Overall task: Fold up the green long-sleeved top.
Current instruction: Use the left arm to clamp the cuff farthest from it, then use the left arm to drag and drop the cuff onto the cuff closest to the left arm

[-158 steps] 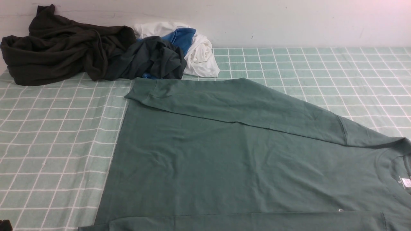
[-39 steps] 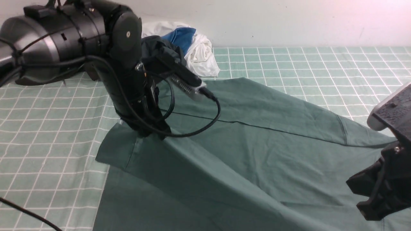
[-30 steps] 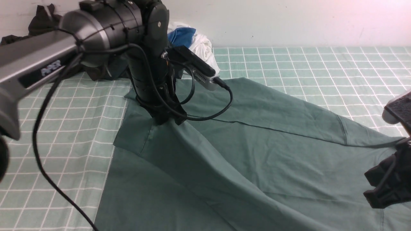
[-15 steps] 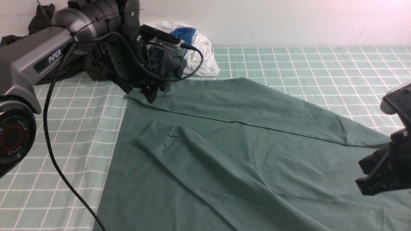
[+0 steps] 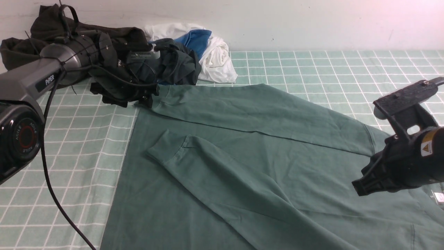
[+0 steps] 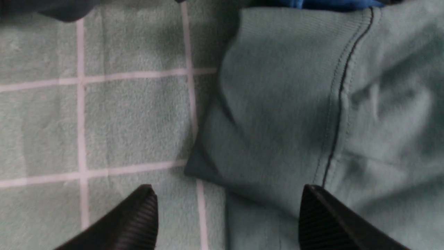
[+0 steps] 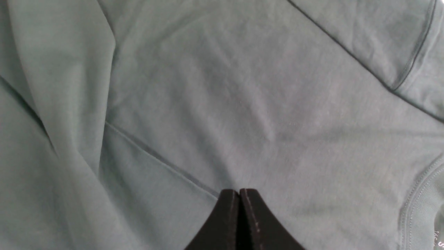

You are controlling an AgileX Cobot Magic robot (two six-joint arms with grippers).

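The green top (image 5: pixel 242 166) lies spread flat on a checked cloth (image 5: pixel 62 152). One sleeve, lifted a second ago, lies across the top's body. The left gripper (image 5: pixel 148 101), lower than before, sits at the top's far cuff (image 6: pixel 277 86), jaws spread and empty. The right gripper (image 5: pixel 360 185), over the top near its collar, is pinched closed on nothing.

My left arm (image 5: pixel 31 81) bears PIPER in white on its grey link; its joint cap (image 5: pixel 21 139) by the desk's left edge reads AGILE. The sticker (image 5: pixel 426 147) on my right arm (image 5: pixel 409 163) and the neck label (image 5: pixel 439 197) of the green long-sleeved top (image 5: pixel 242 166) are too small to read.
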